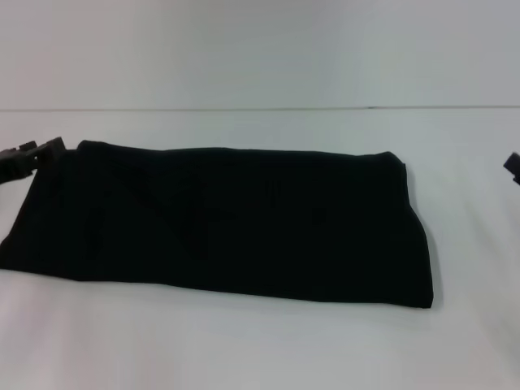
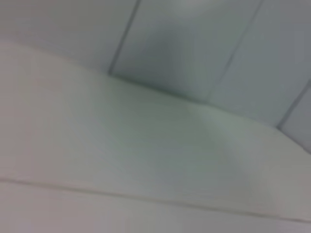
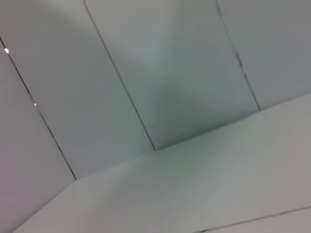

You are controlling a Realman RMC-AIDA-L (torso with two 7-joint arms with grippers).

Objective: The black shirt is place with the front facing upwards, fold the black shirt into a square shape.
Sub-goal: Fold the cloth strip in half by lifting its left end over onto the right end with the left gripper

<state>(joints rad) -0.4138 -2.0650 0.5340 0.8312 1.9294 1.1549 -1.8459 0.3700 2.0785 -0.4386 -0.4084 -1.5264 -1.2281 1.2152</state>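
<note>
The black shirt (image 1: pixel 227 223) lies on the white table in the head view, folded into a long flat band that runs from the left edge to right of centre. No letters or label show on it. My left gripper (image 1: pixel 28 156) sits at the far left, just beside the shirt's far left corner. Only a small black part of my right gripper (image 1: pixel 513 166) shows at the right edge, well away from the shirt. Neither wrist view shows the shirt or any fingers.
The white table (image 1: pixel 260 349) extends in front of and behind the shirt, ending at a pale wall (image 1: pixel 260 49) at the back. Both wrist views show only white tabletop (image 2: pixel 146 160) and grey wall panels (image 3: pixel 160 73).
</note>
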